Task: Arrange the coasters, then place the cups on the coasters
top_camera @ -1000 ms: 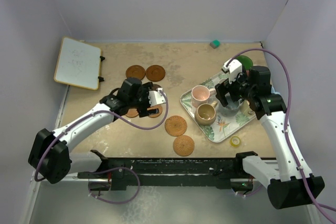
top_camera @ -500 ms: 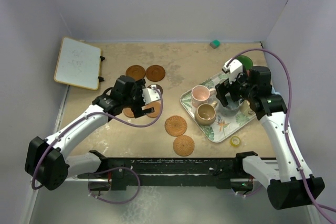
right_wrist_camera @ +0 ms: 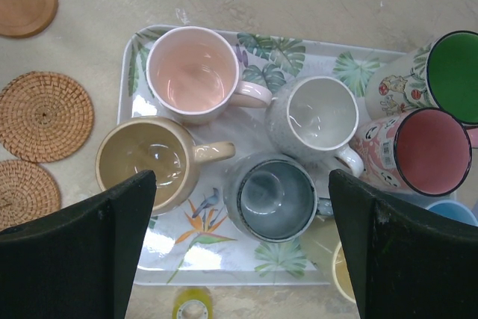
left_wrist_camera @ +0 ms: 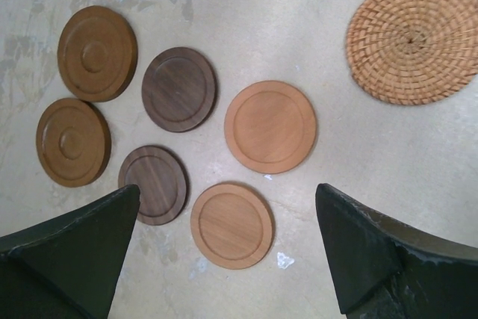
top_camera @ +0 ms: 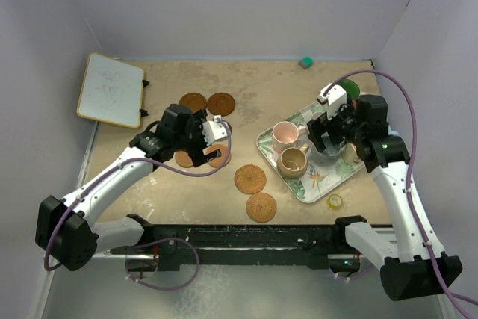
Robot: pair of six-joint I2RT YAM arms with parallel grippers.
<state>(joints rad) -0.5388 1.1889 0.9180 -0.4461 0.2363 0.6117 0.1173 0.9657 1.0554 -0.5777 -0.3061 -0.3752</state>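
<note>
Currently left gripper [left_wrist_camera: 228,214] hovers wide open, empty, over six wooden coasters [left_wrist_camera: 270,126] on tabletop [left_wrist_camera: 299,20]; two woven coasters [right_wrist_camera: 45,116] lie beside tray [right_wrist_camera: 299,50]. Right gripper [right_wrist_camera: 240,184] hangs wide open, empty, above cups [right_wrist_camera: 193,72] on tray.

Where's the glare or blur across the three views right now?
Right wrist: white glare on the glossy tray near its bottom edge and highlights inside the tan mug; otherwise sharp. Left wrist: crisp, the weave of the woven coaster is readable, but the left gripper fingers are dark and featureless. Top external: even, soft light, faint shadows, no glare.
</note>
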